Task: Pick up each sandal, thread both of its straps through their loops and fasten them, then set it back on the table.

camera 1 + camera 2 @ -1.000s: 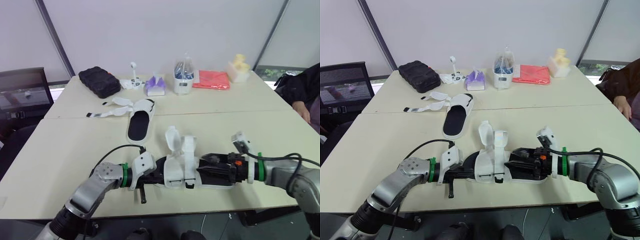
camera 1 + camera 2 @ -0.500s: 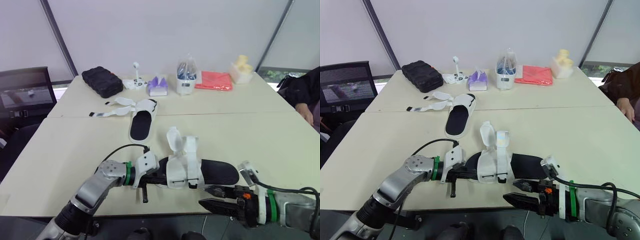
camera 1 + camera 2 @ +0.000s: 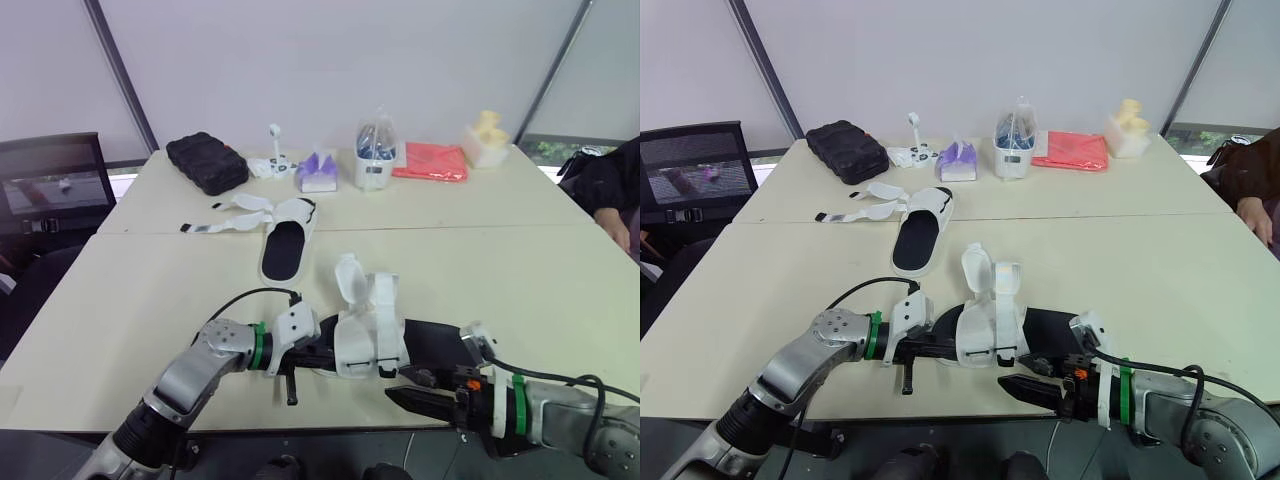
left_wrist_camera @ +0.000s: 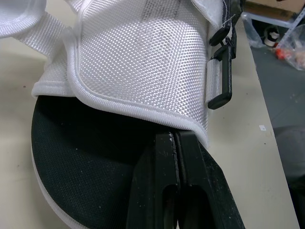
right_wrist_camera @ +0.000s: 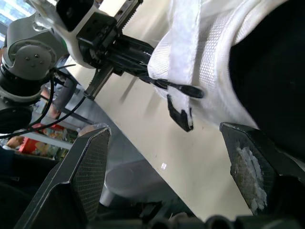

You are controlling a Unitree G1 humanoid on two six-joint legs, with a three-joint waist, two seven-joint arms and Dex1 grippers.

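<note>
The near sandal (image 3: 372, 330), white straps over a black insole, lies by the table's front edge with one strap flap standing up unfastened and the other strap lying across the upper. My left gripper (image 4: 175, 138) is shut at its toe end, fingertips tucked under the hem of the white upper. My right gripper (image 3: 397, 383) hangs open just off the table's front edge, beside the sandal's strap buckle (image 5: 183, 117) and touching nothing; its fingers (image 5: 83, 176) stand wide apart. A second sandal (image 3: 283, 243) lies farther back with its straps (image 3: 225, 214) spread out to the left.
Along the table's far side stand a black bag (image 3: 207, 162), a small white device (image 3: 272, 160), a purple tissue pack (image 3: 315, 171), a clear container (image 3: 375, 160), a red cloth (image 3: 430, 161) and a yellow object (image 3: 485, 138). A person's arm (image 3: 622, 205) rests at the right edge.
My right gripper was already open over the sandal's heel, then moved a little lower and out toward the table's front edge. The left gripper kept its hold.
</note>
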